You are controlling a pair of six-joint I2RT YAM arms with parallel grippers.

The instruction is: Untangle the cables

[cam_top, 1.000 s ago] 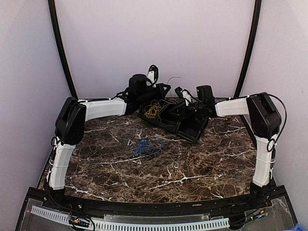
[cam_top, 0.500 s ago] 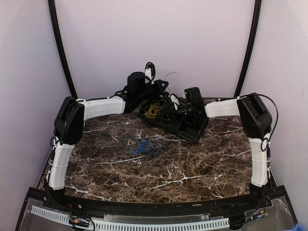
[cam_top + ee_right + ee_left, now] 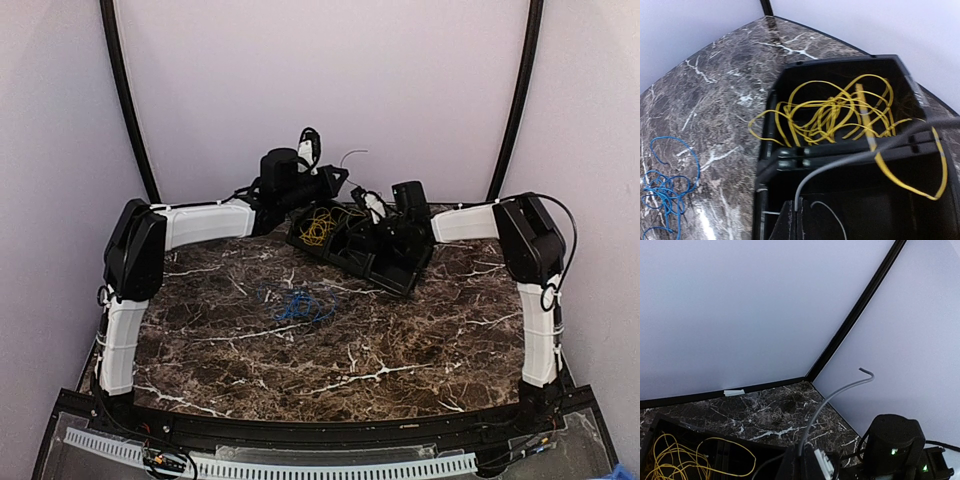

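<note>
A thin grey cable (image 3: 832,395) rises from my left gripper (image 3: 802,456), which is shut on it; its bent free end points up toward the back wall. The same grey cable (image 3: 875,152) runs from the right into my right gripper (image 3: 798,212), also shut on it, above the black bin. A loose yellow cable (image 3: 835,112) lies coiled in the bin's far compartment, one loop hanging over the divider. The blue cable (image 3: 665,185) lies bundled on the marble. From above, both the left gripper (image 3: 333,181) and the right gripper (image 3: 373,205) hover over the bin, with the yellow cable (image 3: 318,228) below and the blue cable (image 3: 300,305) in front.
The black divided bin (image 3: 398,284) sits tilted at the back centre of the marble table (image 3: 350,370). Pale walls with black corner posts (image 3: 515,100) close in the back and sides. The right arm's wrist (image 3: 895,440) is close beside my left gripper.
My right gripper has shut on the grey cable over the bin. The left arm has drawn back slightly, still holding the cable. The blue cable has not moved.
</note>
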